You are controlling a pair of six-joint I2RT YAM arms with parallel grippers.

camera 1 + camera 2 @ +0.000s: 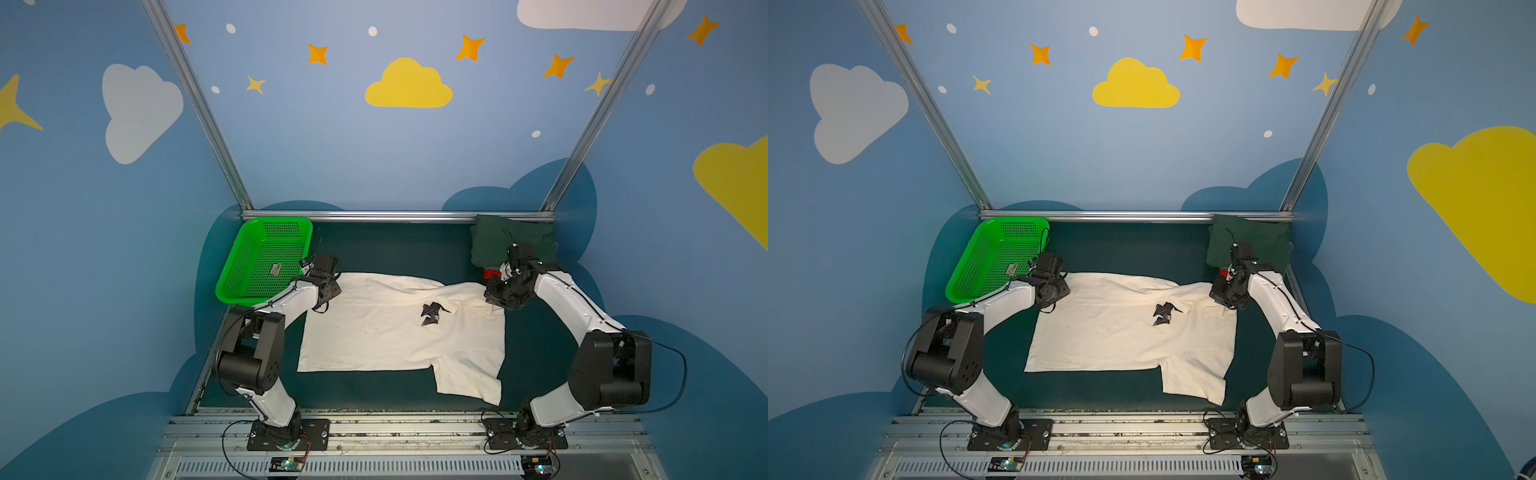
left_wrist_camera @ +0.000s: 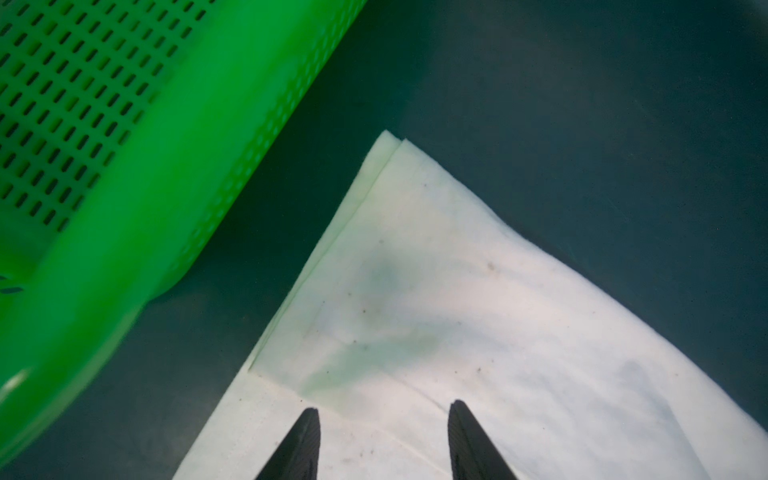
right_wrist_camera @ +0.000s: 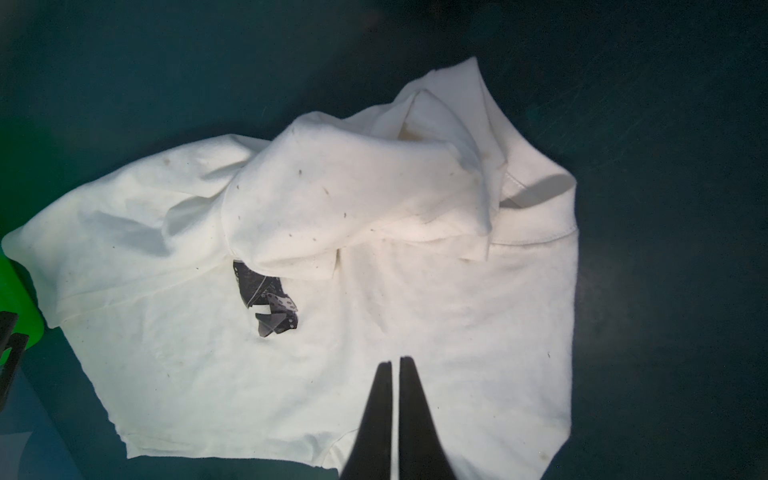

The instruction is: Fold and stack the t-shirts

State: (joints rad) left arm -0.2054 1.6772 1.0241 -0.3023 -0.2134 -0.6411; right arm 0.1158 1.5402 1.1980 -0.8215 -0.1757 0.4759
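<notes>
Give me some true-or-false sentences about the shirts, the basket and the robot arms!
1. The white tee lies spread on the table between the arms. True.
2. The basket holds a shirt. False: no shirt is in it, only a small label shows.
3. The right end effector is shut. True.
4. The left end effector is shut too. False: its jaws stand apart over a corner of the white tee.
5. The green tee sits folded in the back left corner. False: it is at the back right, behind the right arm.
</notes>
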